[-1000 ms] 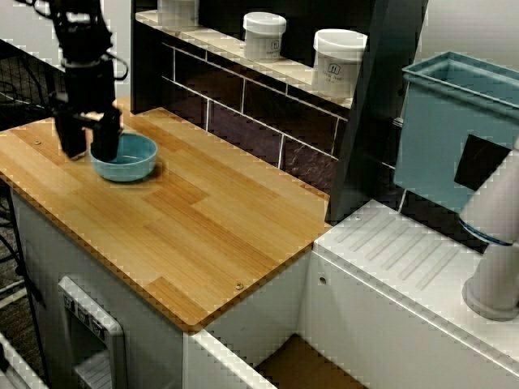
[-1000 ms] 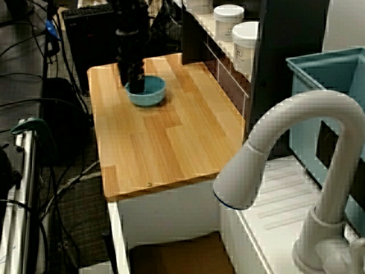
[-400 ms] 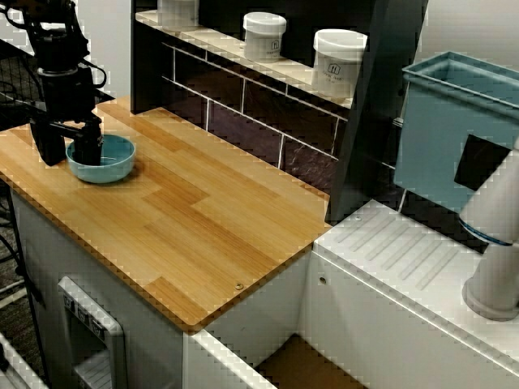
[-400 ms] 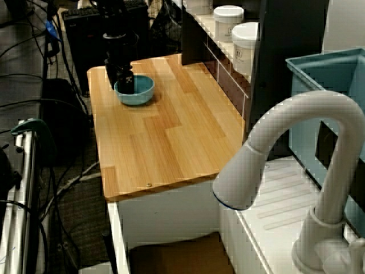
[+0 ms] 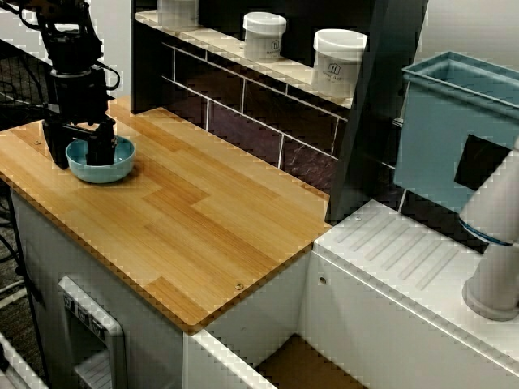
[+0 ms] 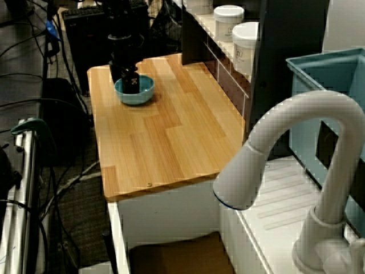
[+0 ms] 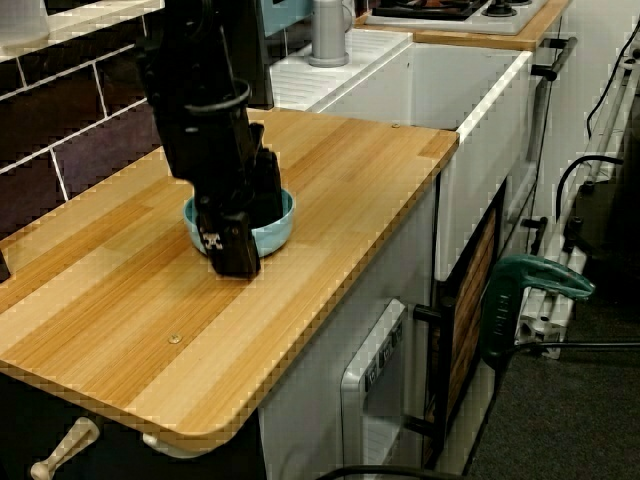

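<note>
Small round light-blue bowl (image 5: 113, 164) sits upright on the light wooden bench (image 5: 203, 219), mouth up, close to the end farthest from the curved white tap (image 6: 285, 142). Being round, it has no long axis; its rim lies level.

Black two-finger pincer (image 5: 79, 151) comes down from above and straddles the rim, with one finger (image 5: 102, 149) inside the bowl and the other (image 5: 55, 147) outside it. The jaws stand fairly wide and do not clamp the wall.

The view across the bench toward the dark shelf (image 5: 219, 42) shows the gap between the fingers. The low view from the bench's end shows the outer finger reaching down beside the bowl's wall. The view past the tap hides the spacing.

White lidded jars (image 5: 338, 61) stand on the shelf, well apart from the bowl.
</note>
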Robot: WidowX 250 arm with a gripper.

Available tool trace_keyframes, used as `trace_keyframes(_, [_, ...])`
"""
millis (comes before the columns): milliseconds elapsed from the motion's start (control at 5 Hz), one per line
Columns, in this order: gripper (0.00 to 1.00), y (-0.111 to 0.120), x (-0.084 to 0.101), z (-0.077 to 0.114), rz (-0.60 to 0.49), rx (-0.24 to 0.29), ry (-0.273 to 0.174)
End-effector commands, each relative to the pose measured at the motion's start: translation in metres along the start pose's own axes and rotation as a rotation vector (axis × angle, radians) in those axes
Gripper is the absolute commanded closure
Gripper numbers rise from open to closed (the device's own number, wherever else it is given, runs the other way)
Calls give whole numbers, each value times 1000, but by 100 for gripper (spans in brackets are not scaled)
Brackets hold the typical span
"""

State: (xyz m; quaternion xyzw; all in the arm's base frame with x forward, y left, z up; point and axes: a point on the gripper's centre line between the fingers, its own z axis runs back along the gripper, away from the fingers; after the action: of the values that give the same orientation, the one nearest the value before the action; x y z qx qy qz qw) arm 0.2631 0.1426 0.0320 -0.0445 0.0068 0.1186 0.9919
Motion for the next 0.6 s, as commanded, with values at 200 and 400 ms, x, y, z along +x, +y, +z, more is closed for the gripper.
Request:
trace_keyframes(200, [0,-26,-1,27,14,-2,-68])
trace_keyframes(400, [0,-37,-8,22,18,-10,-58])
